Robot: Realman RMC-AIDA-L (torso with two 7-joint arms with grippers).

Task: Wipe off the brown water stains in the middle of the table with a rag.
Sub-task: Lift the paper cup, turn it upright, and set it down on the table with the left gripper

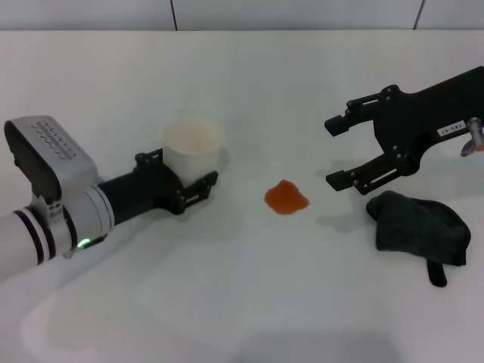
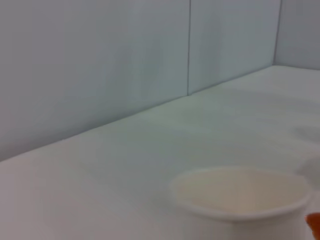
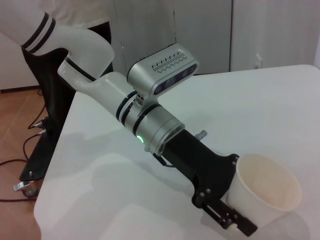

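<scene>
The brown water stain (image 1: 286,198) is a small orange-brown blotch in the middle of the white table (image 1: 242,302). The dark rag (image 1: 420,227) lies bunched on the table to the stain's right, its short tab pointing toward the front edge. My right gripper (image 1: 333,153) is open and empty, between the stain and the rag and just behind the rag, apart from it. My left gripper (image 1: 185,172) is partly open around a white paper cup (image 1: 193,147), upright, left of the stain. The cup also shows in the left wrist view (image 2: 240,195) and the right wrist view (image 3: 267,192).
The table's back edge meets a pale panelled wall (image 1: 227,13). My left arm (image 3: 150,120) lies across the left side of the table. A sliver of the stain (image 2: 315,222) shows beside the cup in the left wrist view.
</scene>
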